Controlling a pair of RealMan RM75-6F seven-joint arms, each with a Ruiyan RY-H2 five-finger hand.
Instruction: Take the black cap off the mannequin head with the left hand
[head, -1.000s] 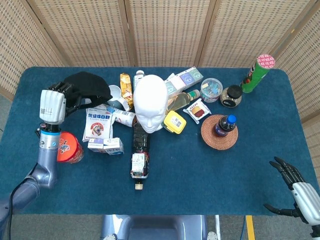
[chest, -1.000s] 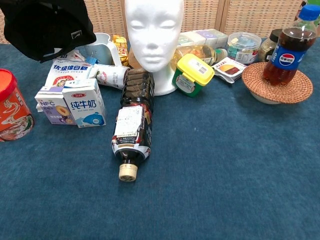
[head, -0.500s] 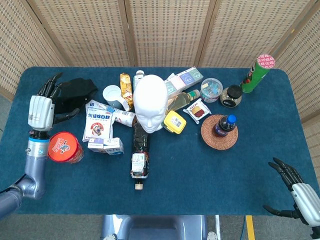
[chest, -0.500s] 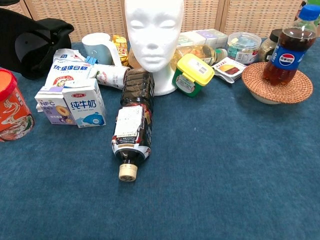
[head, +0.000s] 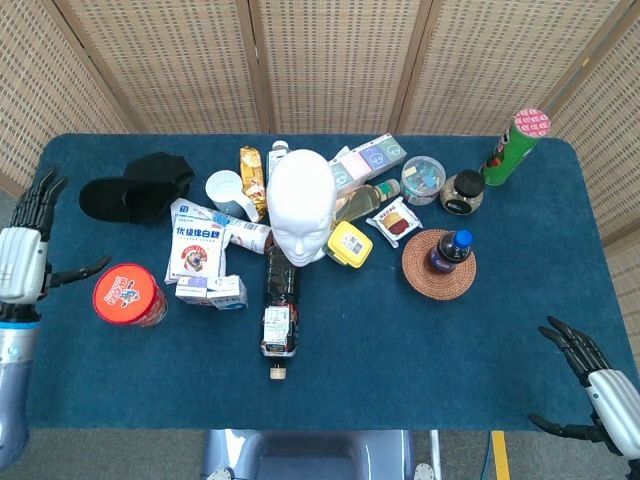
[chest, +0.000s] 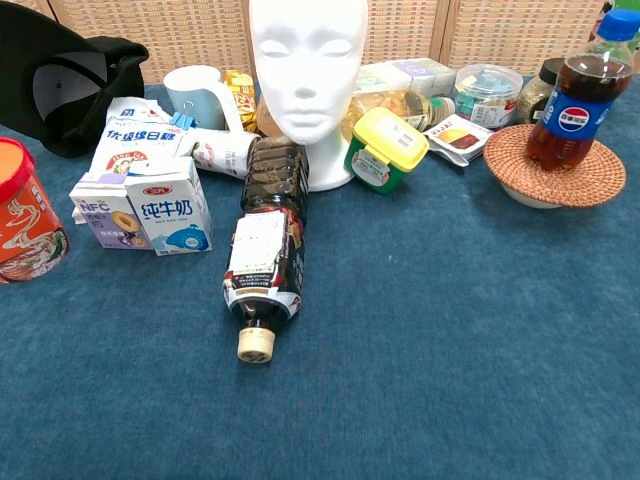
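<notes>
Blue-clothed table (head: 400, 340) carries the black fabric cap (head: 135, 187), lying left of the bare white foam mannequin head (head: 298, 205). Left hand (head: 22, 262), fingers spread and empty, hangs apart; removal looks complete, only withdrawal remaining.

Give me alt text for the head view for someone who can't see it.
A bare white mannequin head stands mid-table among cartons and bottles, while the black cap lies on the blue table at far left. The left hand hovers open near the left edge, the right hand open at lower right.

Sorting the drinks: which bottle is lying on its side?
The dark bottle in front of the mannequin head, cap toward the camera; the cola bottle stands upright.
</notes>
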